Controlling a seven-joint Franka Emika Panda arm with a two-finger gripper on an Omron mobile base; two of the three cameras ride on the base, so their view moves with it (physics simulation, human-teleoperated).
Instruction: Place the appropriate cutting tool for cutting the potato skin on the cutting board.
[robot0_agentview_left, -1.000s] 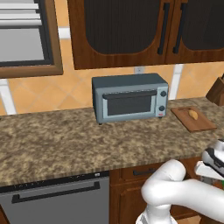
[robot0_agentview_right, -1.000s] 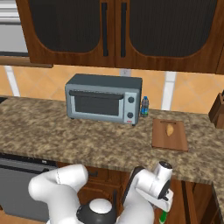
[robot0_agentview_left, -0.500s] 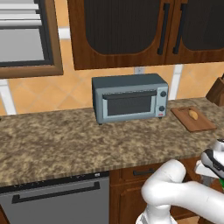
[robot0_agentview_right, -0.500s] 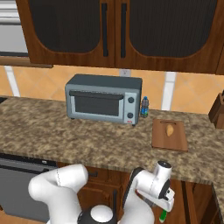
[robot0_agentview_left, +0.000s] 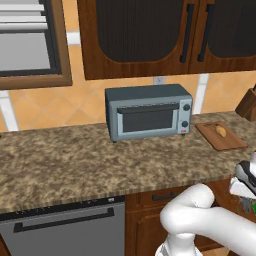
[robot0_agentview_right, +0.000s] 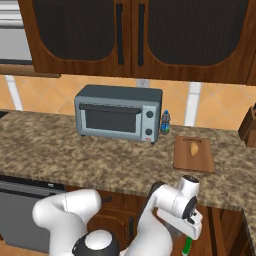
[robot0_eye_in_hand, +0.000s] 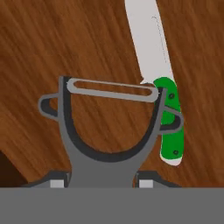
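Seen from the hand view, the tool (robot0_eye_in_hand: 101, 183) is closed on the grey peeler (robot0_eye_in_hand: 109, 127), whose handle sits between the two finger tips (robot0_eye_in_hand: 57, 183) while its forked head and slotted blade rise above them over a brown wooden surface (robot0_eye_in_hand: 65, 43). Just beside the peeler's head lies a green-handled knife (robot0_eye_in_hand: 159, 87) with a white blade; whether the two touch is unclear. In the right base view the white arm (robot0_agentview_right: 170, 205) is folded low in front of the counter (robot0_agentview_right: 60, 155), its wrist turned downward below the counter's edge, with a bit of green at the hand. Farther back on the counter sits the cutting board (robot0_agentview_right: 193, 154) with the potato (robot0_agentview_right: 193, 148) on it, right of the grey toaster oven (robot0_agentview_right: 119, 113) and a small bottle (robot0_agentview_right: 165, 122).
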